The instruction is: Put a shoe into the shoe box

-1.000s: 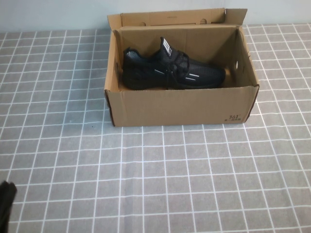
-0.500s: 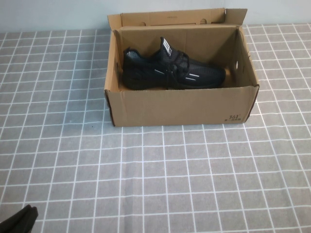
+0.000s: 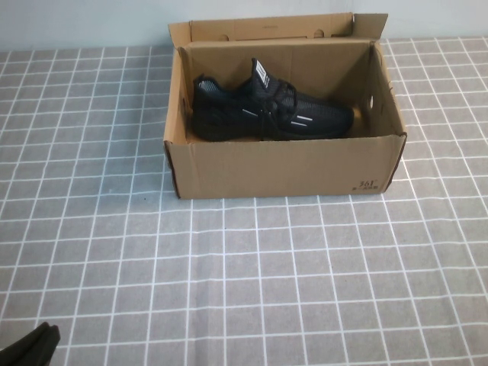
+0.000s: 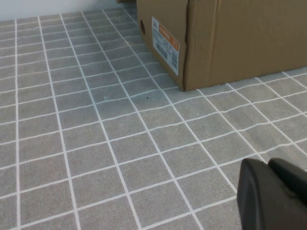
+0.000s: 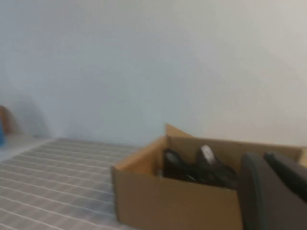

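Observation:
The black sneaker sits upright on its sole inside the open brown shoe box at the back middle of the table, toe toward the right. My left gripper is shut and empty, low at the front left corner, far from the box. In the left wrist view its tip hovers over the cloth with the box's corner ahead. My right gripper shows only in the right wrist view, shut and empty, raised and away from the box, with the shoe inside.
A grey cloth with a white grid covers the table. The box's back flap stands up against the pale wall. A white and orange label is on the box's left end.
My left gripper slid from the left edge down toward the front left corner, then stopped. The shoe and box have not moved.

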Motion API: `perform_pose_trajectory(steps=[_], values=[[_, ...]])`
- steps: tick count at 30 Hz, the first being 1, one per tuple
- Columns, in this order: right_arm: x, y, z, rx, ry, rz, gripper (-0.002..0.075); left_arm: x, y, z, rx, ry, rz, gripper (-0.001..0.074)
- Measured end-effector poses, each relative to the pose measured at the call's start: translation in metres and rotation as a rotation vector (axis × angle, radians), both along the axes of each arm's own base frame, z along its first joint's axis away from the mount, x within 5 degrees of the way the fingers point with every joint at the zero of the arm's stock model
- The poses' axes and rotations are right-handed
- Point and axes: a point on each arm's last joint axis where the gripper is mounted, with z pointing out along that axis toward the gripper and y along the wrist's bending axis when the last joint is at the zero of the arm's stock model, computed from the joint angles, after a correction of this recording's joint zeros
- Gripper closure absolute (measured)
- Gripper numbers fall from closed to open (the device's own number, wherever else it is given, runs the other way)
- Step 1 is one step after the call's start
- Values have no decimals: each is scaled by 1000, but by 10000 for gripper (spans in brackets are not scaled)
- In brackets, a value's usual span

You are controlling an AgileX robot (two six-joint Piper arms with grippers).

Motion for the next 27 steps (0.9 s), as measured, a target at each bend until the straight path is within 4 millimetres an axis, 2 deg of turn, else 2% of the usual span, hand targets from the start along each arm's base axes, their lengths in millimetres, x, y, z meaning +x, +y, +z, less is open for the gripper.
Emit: perform_pose_trajectory(steps=[6,11,18,27], values=[[12,-9,-32,-43,131,-234,742,0,0,0,0,0,0,736],[20,-20,-73,-51,221,-444,742,0,0,0,0,0,0,736],[15,-24,-82,-44,262,-502,742,0,0,0,0,2,-1,736],[9,-22,-103,-124,473,-468,743,0,0,0,1,3,-2,736]])
